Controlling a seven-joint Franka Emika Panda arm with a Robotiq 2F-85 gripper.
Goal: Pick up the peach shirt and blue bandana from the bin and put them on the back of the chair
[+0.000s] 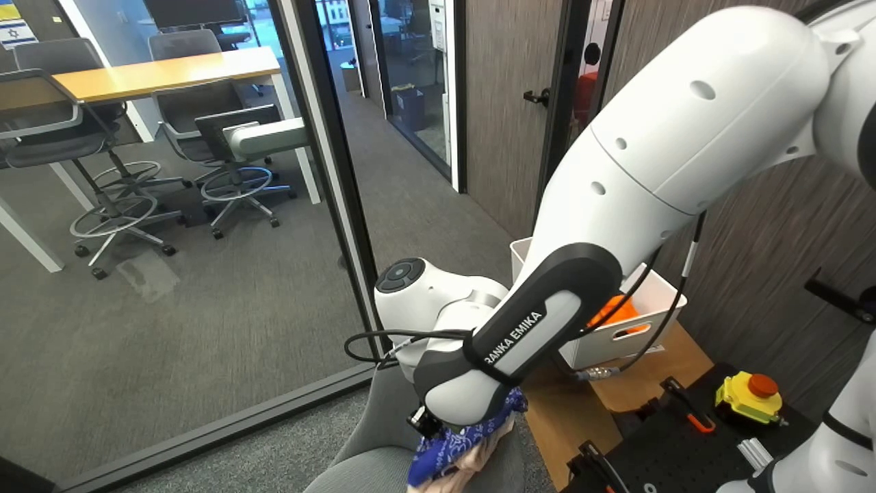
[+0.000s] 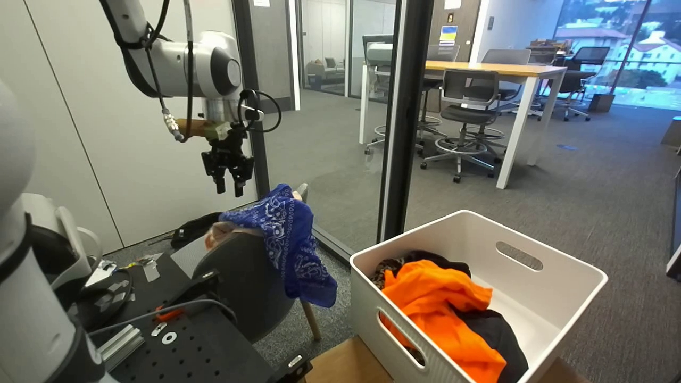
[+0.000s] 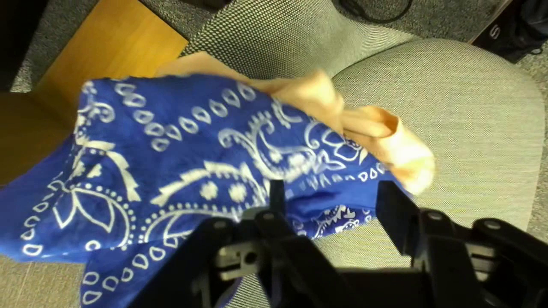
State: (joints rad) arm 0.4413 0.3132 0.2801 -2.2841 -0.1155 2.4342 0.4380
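The blue bandana [image 2: 292,244] with white print is draped over the back of the grey chair [image 2: 239,282]; one end hangs down outside. The peach shirt [image 2: 218,234] lies mostly under it. Both cloths also show in the other exterior view, the bandana [image 1: 445,448] above the shirt [image 1: 472,465]. My gripper [image 2: 230,187] is above the chair, apart from the cloths, with nothing in its fingers. In the wrist view its fingers [image 3: 332,199] stand wide apart, with the bandana [image 3: 171,137], the shirt [image 3: 372,128] and the seat [image 3: 462,111] below. The arm hides part of the cloths.
The white bin [image 2: 367,314] holds an orange cloth [image 2: 431,292] and dark cloths. A black perforated table [image 2: 197,356] with clamps stands beside the chair. A glass wall with a dark post [image 2: 405,117] is behind it. An emergency stop [image 1: 749,397] sits on the table.
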